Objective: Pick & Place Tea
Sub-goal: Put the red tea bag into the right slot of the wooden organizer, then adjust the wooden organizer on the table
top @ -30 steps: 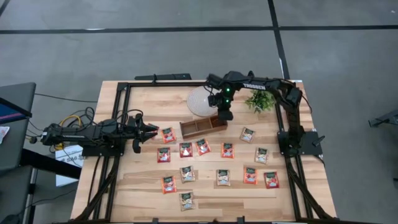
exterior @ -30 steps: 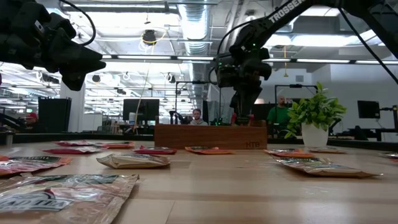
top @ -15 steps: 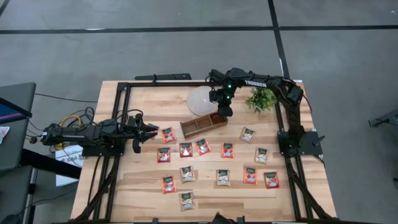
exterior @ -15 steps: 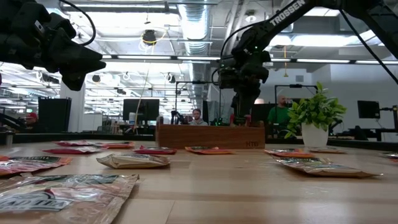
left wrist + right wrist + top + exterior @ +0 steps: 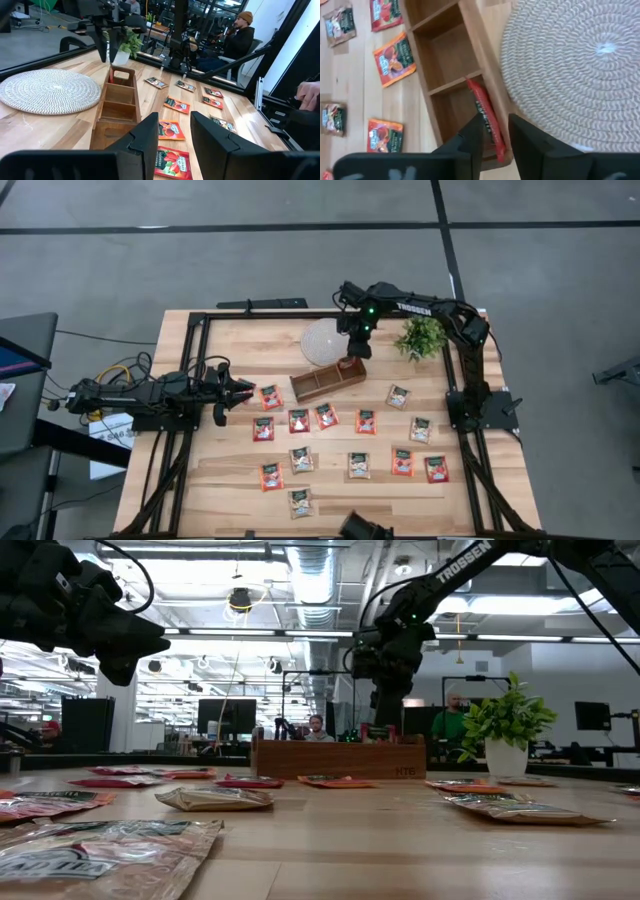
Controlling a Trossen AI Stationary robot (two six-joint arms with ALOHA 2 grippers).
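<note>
The right wrist view alone shows a red tea bag (image 5: 486, 117) standing on edge in the end compartment of the wooden tray (image 5: 447, 75) nearest the white mat (image 5: 570, 65); the right gripper (image 5: 493, 131) hangs above it, jaws slightly apart, holding nothing. In the high view that bag is only a red speck; the other tea bags (image 5: 327, 416) lie flat in front of the tray. The left gripper (image 5: 246, 390) hovers left of the tray, jaws narrowly apart and empty.
</note>
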